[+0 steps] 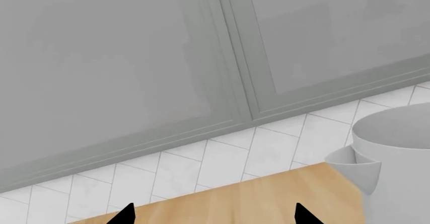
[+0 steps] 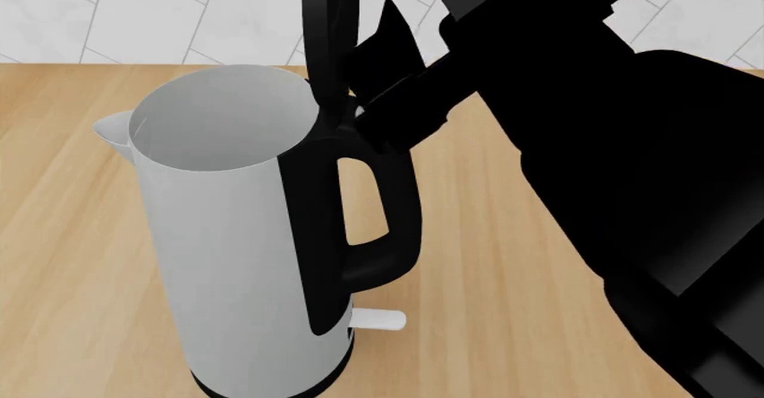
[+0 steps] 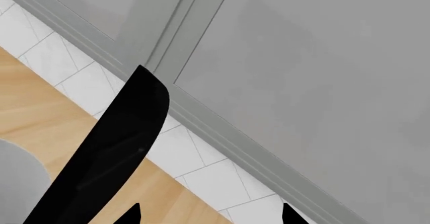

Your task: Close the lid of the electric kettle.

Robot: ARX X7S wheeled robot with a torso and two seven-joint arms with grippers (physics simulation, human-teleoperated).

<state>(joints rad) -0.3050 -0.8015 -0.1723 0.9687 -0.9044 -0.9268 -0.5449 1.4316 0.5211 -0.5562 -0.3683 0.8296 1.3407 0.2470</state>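
Observation:
The electric kettle stands on the wooden counter, light grey with a black handle and a white switch tab. Its top is open. The lid is black and stands upright on its hinge above the handle. My right gripper is open and empty, just behind the raised lid; one black fingertip is close beside it, and I cannot tell if they touch. My left gripper is open and empty, with the kettle and its spout off to one side of it.
The wooden counter runs back to a white tiled wall. Grey cabinet doors hang above the tiles. My black right arm fills the right of the head view.

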